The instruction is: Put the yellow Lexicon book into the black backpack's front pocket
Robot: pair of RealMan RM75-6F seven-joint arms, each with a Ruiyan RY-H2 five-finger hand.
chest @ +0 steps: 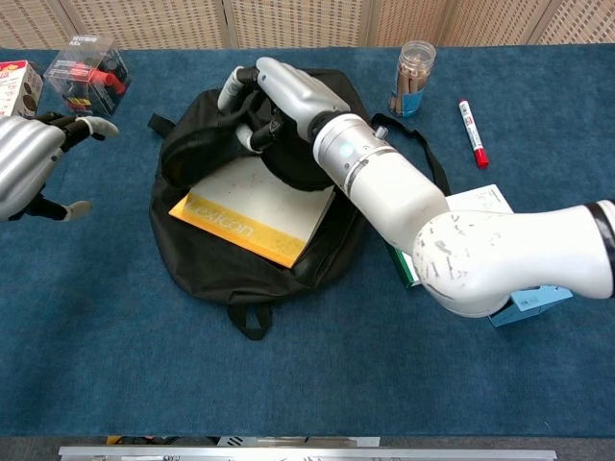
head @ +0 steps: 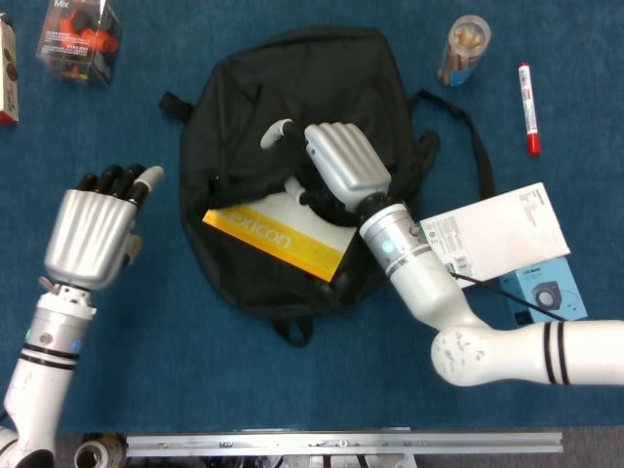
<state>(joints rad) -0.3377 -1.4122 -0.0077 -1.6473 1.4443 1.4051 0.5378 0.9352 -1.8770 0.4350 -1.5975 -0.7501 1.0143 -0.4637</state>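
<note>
Right hand [head: 341,164] rests on the black backpack [head: 244,88], fingers spread open over the fabric at the pocket mouth, apparently not gripping it, though the folds hide the contact. Just below its palm, the yellow Lexicon book [head: 278,234] lies half inside the pocket. Well off to that hand's left, the left hand [head: 93,234] hovers over the blue table [head: 117,341], fingers apart, holding nothing.

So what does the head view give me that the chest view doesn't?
Only the head view shows the small blue box whole, beside the white box, and the left hand whole, fingers apart over bare table. Only the chest view shows the slatted wall panels behind the table and the right hand's fingers spread open over the black backpack fabric from the side. Both show the yellow Lexicon book lying partly out of the backpack, the right hand on the bag, the red marker and the clear jar.
</note>
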